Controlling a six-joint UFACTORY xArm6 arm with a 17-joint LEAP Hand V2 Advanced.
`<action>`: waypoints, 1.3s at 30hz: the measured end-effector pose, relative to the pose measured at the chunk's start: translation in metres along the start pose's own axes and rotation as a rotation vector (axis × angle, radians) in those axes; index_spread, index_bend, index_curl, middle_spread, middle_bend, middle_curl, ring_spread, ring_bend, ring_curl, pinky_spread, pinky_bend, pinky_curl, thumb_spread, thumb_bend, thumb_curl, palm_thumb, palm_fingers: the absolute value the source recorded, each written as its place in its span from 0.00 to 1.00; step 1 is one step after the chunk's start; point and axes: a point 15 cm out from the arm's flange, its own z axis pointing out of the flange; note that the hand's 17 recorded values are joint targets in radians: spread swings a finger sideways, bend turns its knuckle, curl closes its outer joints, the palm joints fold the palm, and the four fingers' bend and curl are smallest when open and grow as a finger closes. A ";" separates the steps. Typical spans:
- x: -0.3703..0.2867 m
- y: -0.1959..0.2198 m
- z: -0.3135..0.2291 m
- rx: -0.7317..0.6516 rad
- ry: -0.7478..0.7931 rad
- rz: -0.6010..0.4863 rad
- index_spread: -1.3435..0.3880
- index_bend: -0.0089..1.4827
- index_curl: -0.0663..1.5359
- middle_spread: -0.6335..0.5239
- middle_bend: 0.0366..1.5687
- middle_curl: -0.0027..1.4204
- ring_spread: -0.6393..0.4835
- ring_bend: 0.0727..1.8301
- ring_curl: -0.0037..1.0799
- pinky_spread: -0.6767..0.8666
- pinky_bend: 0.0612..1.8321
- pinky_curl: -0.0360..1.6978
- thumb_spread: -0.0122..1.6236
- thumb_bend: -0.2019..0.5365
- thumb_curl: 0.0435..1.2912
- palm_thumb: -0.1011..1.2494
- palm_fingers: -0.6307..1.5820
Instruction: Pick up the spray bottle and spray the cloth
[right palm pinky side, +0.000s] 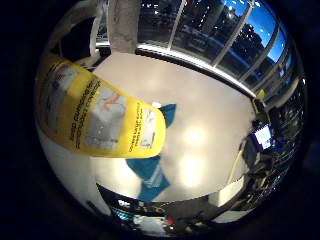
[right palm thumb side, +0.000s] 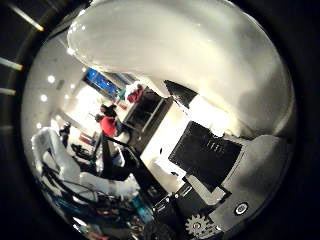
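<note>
Little-finger-side palm view: we look down past yellow spray bottle, very close, onto pale worktop and teal cloth. Thumb-side palm view: we face room sideways, bottle's white body filling frame, hand at edge. Shared: bottle only.

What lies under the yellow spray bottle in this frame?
Under the yellow-labelled spray bottle lies a teal cloth on the white table. The cloth shows on either side of the bottle's end; its middle part is covered by the bottle.
</note>
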 end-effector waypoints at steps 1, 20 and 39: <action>-0.005 -0.002 0.004 0.019 -0.033 0.016 0.66 0.80 0.55 0.47 0.91 0.47 0.37 0.73 0.76 0.34 0.53 0.92 0.62 0.25 0.53 0.83 0.80; -0.053 -0.022 0.112 0.160 -0.524 0.241 0.66 0.79 0.55 0.48 0.91 0.47 0.37 0.73 0.76 0.34 0.53 0.90 0.63 0.25 0.54 0.83 0.80; -0.040 -0.003 0.228 0.080 -0.590 0.252 0.66 0.79 0.56 0.48 0.91 0.46 0.38 0.73 0.74 0.34 0.54 0.90 0.64 0.26 0.55 0.82 0.80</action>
